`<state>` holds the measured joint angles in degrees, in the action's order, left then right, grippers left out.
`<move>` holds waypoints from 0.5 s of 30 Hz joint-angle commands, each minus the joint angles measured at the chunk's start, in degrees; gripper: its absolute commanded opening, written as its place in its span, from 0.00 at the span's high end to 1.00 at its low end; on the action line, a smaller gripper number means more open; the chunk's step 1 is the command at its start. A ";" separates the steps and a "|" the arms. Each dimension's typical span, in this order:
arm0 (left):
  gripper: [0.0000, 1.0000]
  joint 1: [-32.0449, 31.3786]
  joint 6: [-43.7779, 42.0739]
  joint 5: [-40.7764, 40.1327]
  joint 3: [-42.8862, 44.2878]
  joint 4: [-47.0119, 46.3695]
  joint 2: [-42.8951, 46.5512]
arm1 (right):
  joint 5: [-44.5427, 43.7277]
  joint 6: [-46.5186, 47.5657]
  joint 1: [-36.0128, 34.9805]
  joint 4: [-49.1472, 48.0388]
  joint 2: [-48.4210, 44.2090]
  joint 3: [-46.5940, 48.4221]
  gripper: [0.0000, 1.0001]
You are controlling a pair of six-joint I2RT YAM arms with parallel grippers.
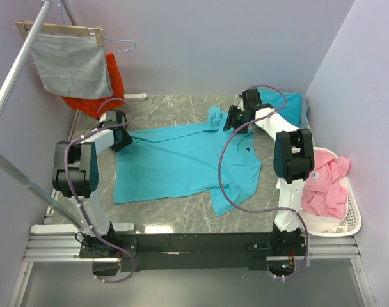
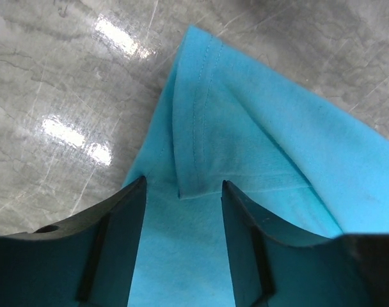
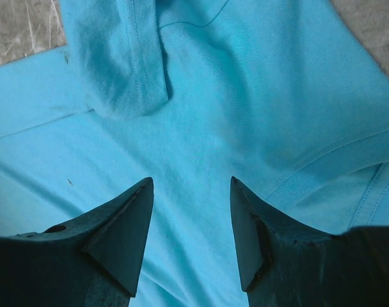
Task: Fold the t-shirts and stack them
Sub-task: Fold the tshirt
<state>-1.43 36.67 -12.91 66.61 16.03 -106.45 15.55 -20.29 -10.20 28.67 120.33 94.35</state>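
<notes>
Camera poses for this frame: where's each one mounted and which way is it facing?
Top external: above, behind the bases, looking down on table and spread t-shirt; left arm, right arm visible.
Left wrist: on left arm, aimed down past open left gripper at a folded shirt hem.
Right wrist: aimed down past open right gripper at a sleeve.
Shared: all three see the same t-shirt.

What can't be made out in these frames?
Top view: the second shirt is mostly hidden behind the right arm.
Top view: what lies in the basket under the pink garment is hidden.
Wrist views: whether the left gripper or right gripper touches the spread shirt cannot be told.
</notes>
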 commanded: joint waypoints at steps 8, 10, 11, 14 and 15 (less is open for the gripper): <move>0.42 0.46 -0.28 1.13 2.65 1.19 2.22 | 0.53 1.13 0.18 -0.45 1.04 0.66 0.42; 0.44 0.46 -0.28 1.13 3.17 1.63 1.43 | 0.53 1.13 0.09 -0.28 1.22 0.93 0.42; 0.45 0.46 -0.28 1.22 3.18 1.55 1.25 | 0.62 1.13 0.18 -0.19 1.57 1.19 0.42; 0.46 0.46 0.07 2.00 2.65 0.49 1.07 | 0.62 1.22 0.18 -0.19 1.57 1.10 0.42; 0.47 0.46 0.16 2.01 2.74 0.49 1.07 | 0.53 1.31 0.09 -0.19 1.57 1.10 0.43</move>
<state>-1.15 36.69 -11.86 67.55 17.23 -106.48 15.81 -19.99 -10.20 28.73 122.10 94.37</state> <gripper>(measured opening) 0.547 0.579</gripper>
